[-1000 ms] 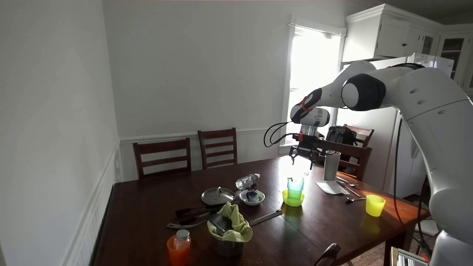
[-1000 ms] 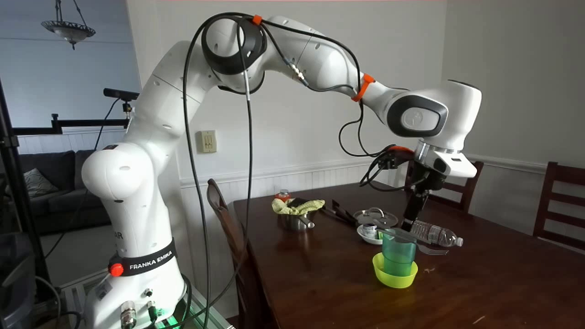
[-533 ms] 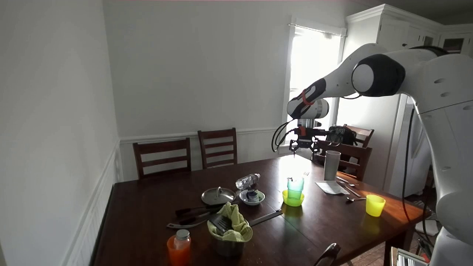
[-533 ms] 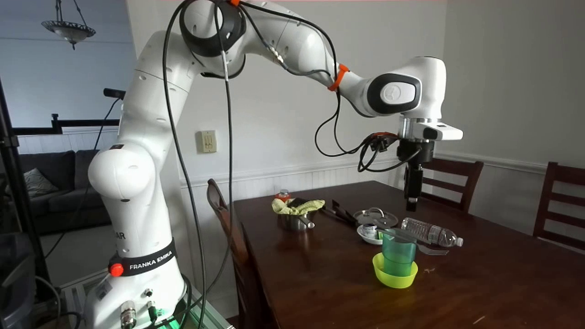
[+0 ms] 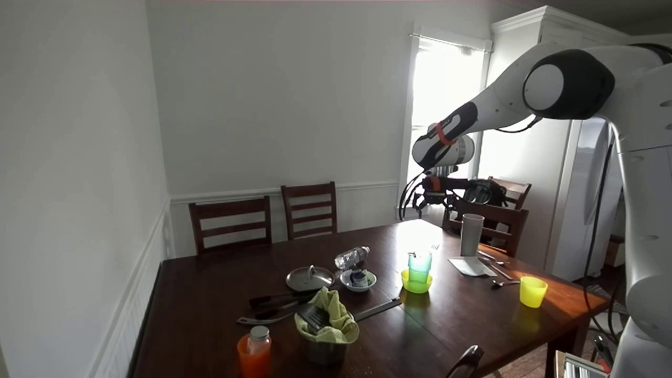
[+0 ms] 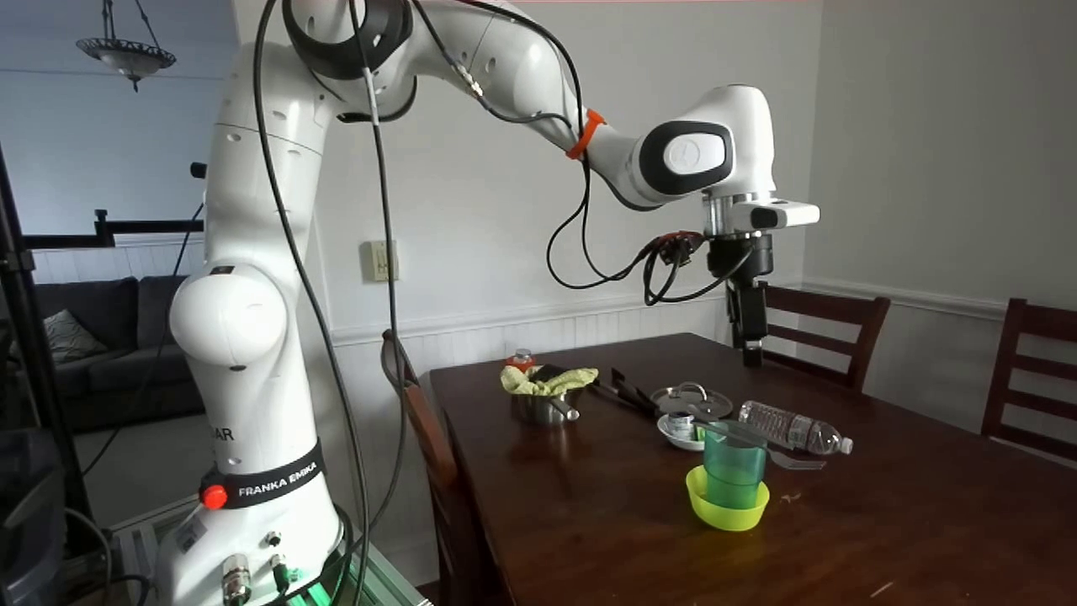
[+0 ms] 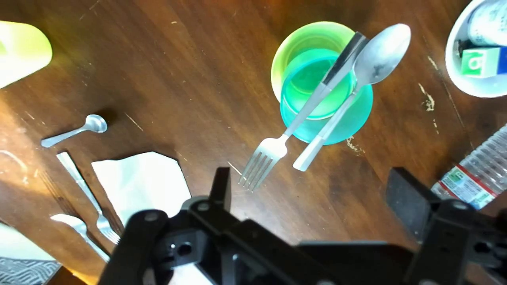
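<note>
One fork (image 7: 305, 111) and one spoon (image 7: 339, 113) are laid across a teal cup (image 6: 734, 473), nested in a yellow-green bowl (image 6: 728, 516), below and to one side of the hand (image 7: 311, 186). Hand held above the table (image 7: 198, 79), jaws spread wide apart. In wrist view, clear bottle (image 7: 481, 174) seen to its right, white sheet (image 7: 144, 186) to its left.

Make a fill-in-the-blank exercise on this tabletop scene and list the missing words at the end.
A spoon and a ____ lie across the teal cup.
The cup stands in a yellow-green ____.
The claw is ____, not shut.
Near the round lid, a clear plastic ____ lies on its side.

Missing words: fork; bowl; open; bottle.
</note>
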Action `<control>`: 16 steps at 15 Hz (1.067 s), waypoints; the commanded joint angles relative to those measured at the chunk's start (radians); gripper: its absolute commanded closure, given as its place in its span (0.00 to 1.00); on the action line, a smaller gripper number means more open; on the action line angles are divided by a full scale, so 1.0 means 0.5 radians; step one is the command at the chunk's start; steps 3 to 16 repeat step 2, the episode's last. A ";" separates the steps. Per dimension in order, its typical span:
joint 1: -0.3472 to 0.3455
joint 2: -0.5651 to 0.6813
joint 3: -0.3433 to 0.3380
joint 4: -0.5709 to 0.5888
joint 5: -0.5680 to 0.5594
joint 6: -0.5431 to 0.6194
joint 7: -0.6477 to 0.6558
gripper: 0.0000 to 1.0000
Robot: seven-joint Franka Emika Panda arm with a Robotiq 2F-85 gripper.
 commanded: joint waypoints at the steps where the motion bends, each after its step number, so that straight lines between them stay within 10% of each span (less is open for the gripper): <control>1: -0.005 0.006 0.002 0.010 0.002 -0.007 -0.006 0.00; 16: -0.005 0.006 0.001 0.006 0.001 -0.003 -0.008 0.00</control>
